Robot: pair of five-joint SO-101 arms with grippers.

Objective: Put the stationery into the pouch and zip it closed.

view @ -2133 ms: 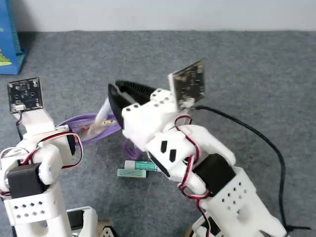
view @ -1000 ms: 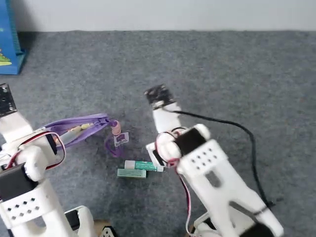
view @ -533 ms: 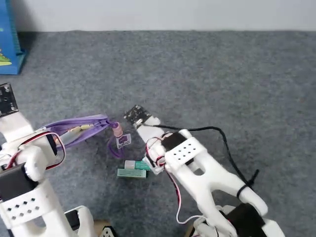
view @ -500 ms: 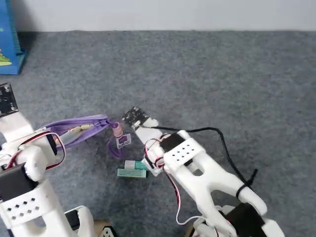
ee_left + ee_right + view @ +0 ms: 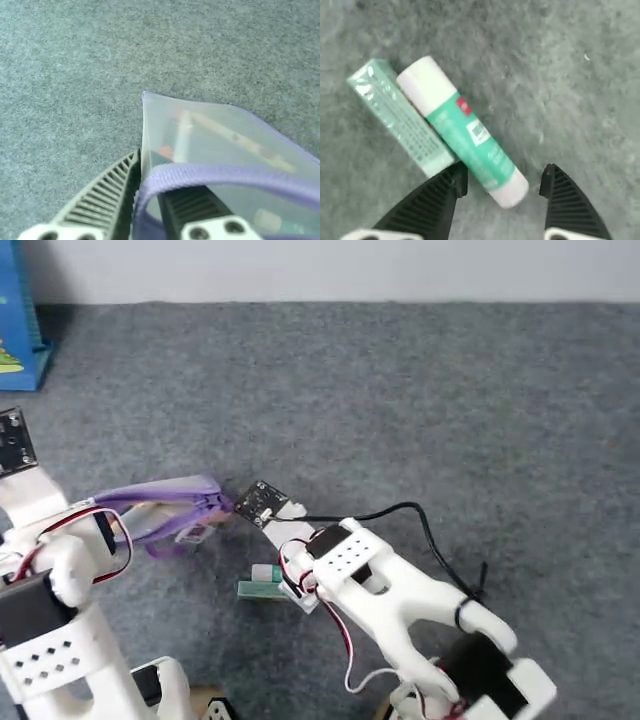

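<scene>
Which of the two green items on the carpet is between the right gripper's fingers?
The round glue stick with the white cap: its other end lies inside the open right gripper. The flat green box lies beside it, outside the fingers.

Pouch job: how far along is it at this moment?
Done: some pen-like items lie inside the pouch, which the left hand grips. In hand: the open right hand straddles the glue stick. Left: glue stick and green box go in, then zipping.
</scene>
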